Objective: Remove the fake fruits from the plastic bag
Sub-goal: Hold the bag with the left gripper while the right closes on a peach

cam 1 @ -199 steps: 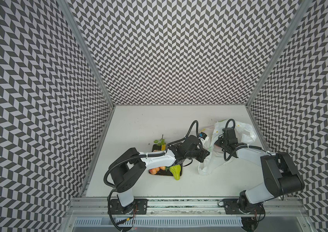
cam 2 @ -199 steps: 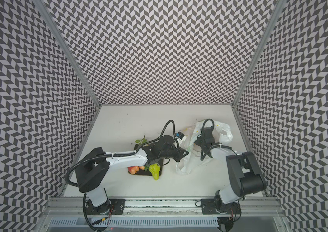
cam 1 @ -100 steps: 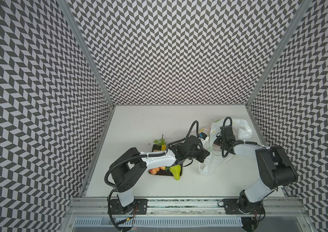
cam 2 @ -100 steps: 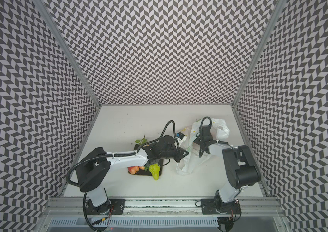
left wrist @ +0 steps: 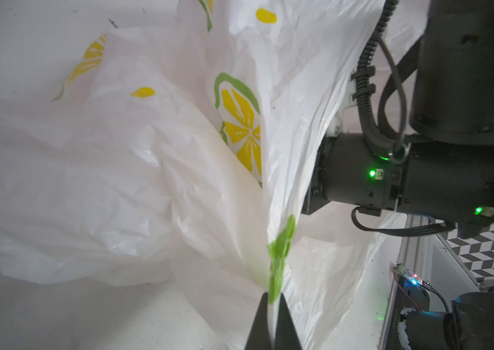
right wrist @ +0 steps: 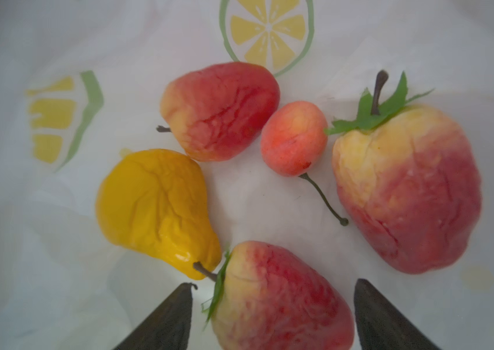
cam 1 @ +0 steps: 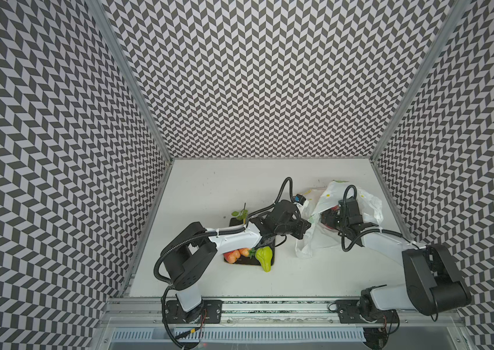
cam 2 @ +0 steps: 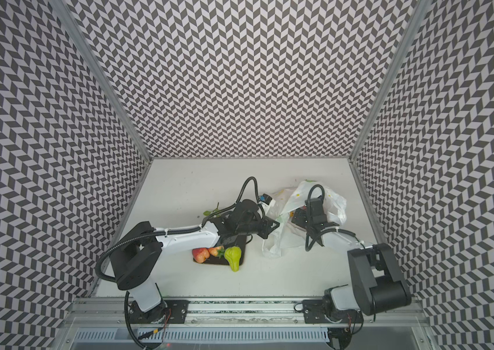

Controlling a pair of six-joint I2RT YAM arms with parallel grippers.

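Plastic bag (right wrist: pixel 58 212) holds three red-yellow peaches (right wrist: pixel 406 194), one yellow pear (right wrist: pixel 155 206), one cherry (right wrist: pixel 292 139).

The left arm (cam 1: pixel 233 241) is stretched low and nearly level toward the middle. The fingers (left wrist: pixel 258 324) of the left gripper (left wrist: pixel 272 298) are pressed together on a thin fold of the plastic bag (left wrist: pixel 118 181). The right arm (cam 1: pixel 385 242) is bent at the elbow and reached inward, with its wrist tipped downward. The right gripper (right wrist: pixel 274 285) is held inside the bag, its fingers (right wrist: pixel 167 321) spread wide on either side of one of the fake fruits (right wrist: pixel 279 303).
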